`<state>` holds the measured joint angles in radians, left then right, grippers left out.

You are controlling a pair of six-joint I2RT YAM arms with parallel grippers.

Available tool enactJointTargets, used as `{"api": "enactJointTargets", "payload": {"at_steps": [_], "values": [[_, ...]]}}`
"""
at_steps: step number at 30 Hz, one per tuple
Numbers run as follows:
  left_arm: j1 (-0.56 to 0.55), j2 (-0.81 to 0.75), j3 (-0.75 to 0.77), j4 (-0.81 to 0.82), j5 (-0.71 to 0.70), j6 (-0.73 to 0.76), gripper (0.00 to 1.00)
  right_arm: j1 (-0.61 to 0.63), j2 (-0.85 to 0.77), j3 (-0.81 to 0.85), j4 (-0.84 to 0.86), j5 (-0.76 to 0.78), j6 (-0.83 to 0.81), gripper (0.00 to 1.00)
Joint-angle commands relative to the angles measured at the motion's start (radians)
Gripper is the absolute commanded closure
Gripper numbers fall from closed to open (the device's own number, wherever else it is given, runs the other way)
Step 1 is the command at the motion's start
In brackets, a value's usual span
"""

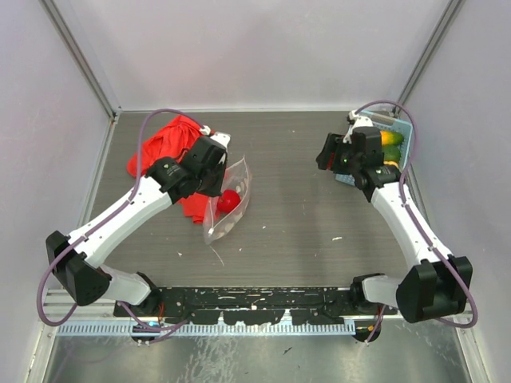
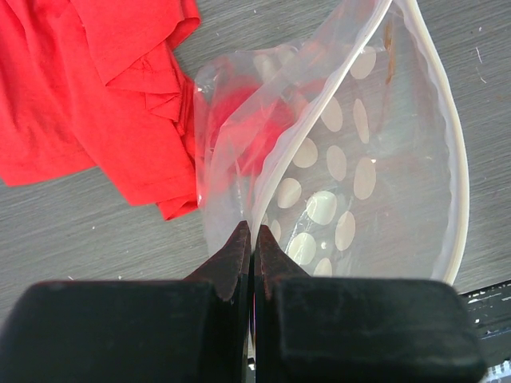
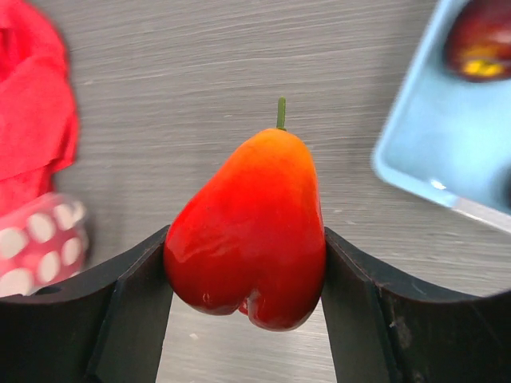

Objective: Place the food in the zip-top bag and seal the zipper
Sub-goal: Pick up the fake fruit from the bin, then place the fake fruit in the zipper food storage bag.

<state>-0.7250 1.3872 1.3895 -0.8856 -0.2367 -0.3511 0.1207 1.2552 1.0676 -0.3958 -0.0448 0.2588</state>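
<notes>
Right hand (image 3: 246, 259) around red-orange fruit (image 3: 251, 207), apparently clear of table (image 3: 200, 72).

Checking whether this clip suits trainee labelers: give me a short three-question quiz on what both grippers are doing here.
1. True or false: the left gripper is shut on the zip-top bag's edge.
2. The right gripper holds: A) a red-orange toy fruit, B) a green cucumber, C) nothing.
3. What colour is the food already inside the bag?
Key: 1 true; 2 A; 3 red.
</notes>
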Motion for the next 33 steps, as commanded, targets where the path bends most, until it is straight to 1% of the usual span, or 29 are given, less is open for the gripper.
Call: {"api": "enactJointTargets", "payload": {"at_steps": [1,8,14,17,22,28,33], "values": [[0.005,-0.055,-0.005,0.053,0.014,0.000,1.00,0.105,-0.085,-0.005,0.038,-0.021,0.079,0.53],[0.004,-0.077,-0.019,0.069,0.025,-0.004,1.00,0.289,-0.116,0.018,0.072,-0.036,0.188,0.53],[0.005,-0.083,-0.030,0.097,0.042,-0.013,1.00,0.438,-0.109,0.073,0.070,-0.050,0.226,0.53],[0.005,-0.080,-0.033,0.102,0.048,-0.015,1.00,0.487,-0.118,0.081,0.091,-0.059,0.246,0.53],[0.006,-0.071,-0.034,0.105,0.075,-0.024,1.00,0.561,-0.120,0.044,0.199,-0.070,0.307,0.53],[0.005,-0.077,-0.047,0.121,0.085,-0.040,1.00,0.648,-0.099,-0.016,0.378,-0.058,0.426,0.53],[0.005,-0.075,-0.041,0.116,0.093,-0.040,1.00,0.716,-0.041,-0.018,0.437,-0.031,0.471,0.53]]}}
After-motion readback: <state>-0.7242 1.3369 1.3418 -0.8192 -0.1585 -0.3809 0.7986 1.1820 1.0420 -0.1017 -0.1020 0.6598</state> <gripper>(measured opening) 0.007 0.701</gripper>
